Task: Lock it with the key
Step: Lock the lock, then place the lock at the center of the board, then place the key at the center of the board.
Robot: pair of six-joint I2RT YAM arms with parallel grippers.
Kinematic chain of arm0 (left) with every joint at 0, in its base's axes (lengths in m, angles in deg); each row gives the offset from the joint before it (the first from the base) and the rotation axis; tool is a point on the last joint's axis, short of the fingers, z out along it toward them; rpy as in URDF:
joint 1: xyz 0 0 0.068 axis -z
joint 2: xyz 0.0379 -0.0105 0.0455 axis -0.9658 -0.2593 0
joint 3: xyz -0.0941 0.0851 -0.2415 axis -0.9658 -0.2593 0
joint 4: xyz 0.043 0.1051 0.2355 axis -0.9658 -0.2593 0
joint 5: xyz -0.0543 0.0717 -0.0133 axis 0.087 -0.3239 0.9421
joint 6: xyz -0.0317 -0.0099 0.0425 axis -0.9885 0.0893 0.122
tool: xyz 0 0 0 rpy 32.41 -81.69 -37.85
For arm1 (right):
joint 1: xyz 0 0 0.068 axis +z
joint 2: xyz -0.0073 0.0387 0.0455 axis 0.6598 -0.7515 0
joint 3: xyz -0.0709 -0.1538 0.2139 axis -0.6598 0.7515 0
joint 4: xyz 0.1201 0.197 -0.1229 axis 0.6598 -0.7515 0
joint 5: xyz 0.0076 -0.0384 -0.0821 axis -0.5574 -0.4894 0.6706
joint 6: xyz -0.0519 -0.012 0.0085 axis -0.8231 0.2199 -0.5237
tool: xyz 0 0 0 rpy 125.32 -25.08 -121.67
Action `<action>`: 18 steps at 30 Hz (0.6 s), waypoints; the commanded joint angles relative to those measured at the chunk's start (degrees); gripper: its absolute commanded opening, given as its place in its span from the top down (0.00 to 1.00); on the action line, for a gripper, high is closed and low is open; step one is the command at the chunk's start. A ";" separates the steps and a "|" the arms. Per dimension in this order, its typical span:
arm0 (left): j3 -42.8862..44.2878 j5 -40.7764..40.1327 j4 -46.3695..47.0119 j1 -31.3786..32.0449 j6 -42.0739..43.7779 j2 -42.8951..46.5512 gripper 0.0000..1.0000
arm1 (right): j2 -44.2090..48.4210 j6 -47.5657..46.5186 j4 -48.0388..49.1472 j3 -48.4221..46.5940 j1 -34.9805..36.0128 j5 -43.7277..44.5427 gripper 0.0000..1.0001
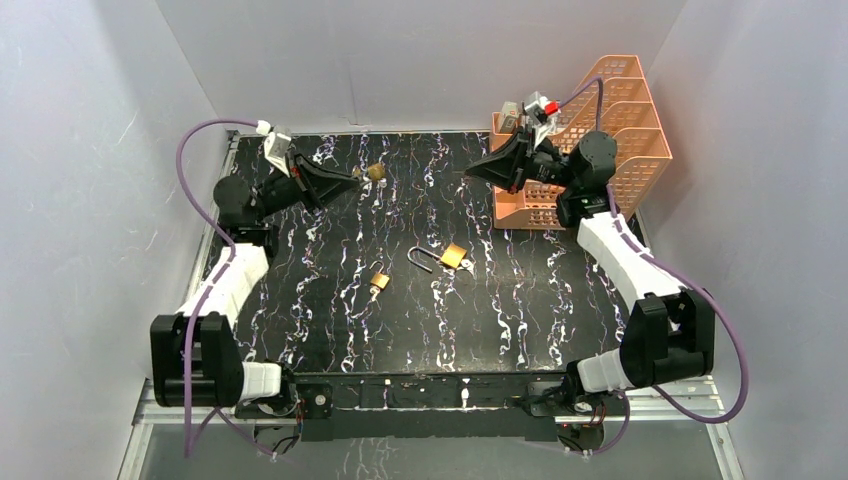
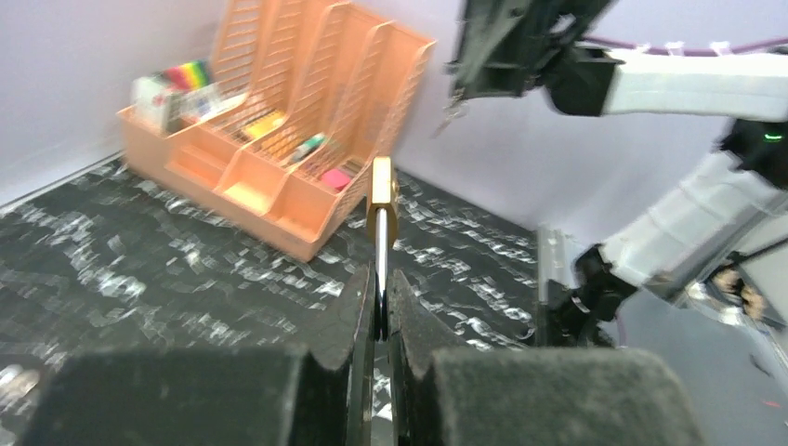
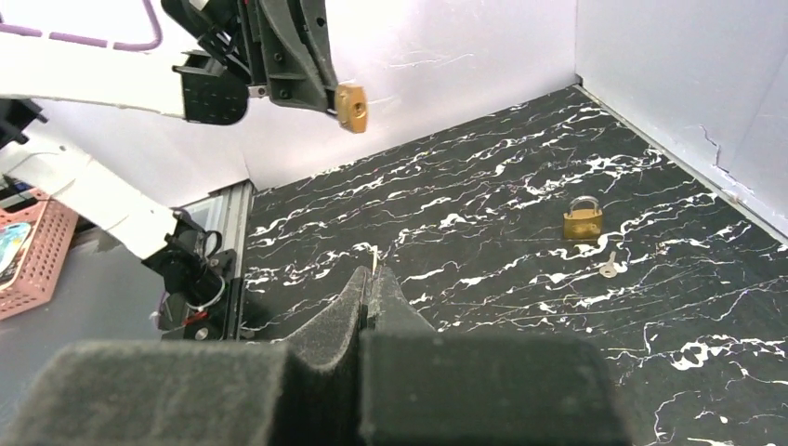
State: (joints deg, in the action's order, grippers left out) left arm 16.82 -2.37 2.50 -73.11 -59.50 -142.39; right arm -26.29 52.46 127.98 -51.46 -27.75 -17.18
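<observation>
Left fingers [image 2: 358, 316] are clamped on lock [image 2: 381, 200], held aloft; right fingers [image 3: 344, 302] are pressed together, key grip unclear. Keyhole could be missed, or lock twisted loose, if approach is misaligned.

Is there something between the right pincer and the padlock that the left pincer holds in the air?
Nothing visible. The right pincer faces the held padlock in the left pincer across open air. The open padlock and the small padlock lie on the table, below that line.
</observation>
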 commanded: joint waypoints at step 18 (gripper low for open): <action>44.05 -61.70 -111.02 6.12 52.60 -21.27 1.00 | -29.21 -9.87 -20.90 -22.32 30.12 67.07 1.00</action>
State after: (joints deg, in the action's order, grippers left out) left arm 55.15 -54.19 -92.55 -68.51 -12.43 -159.60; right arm -51.37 43.96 110.32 -65.37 0.07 36.21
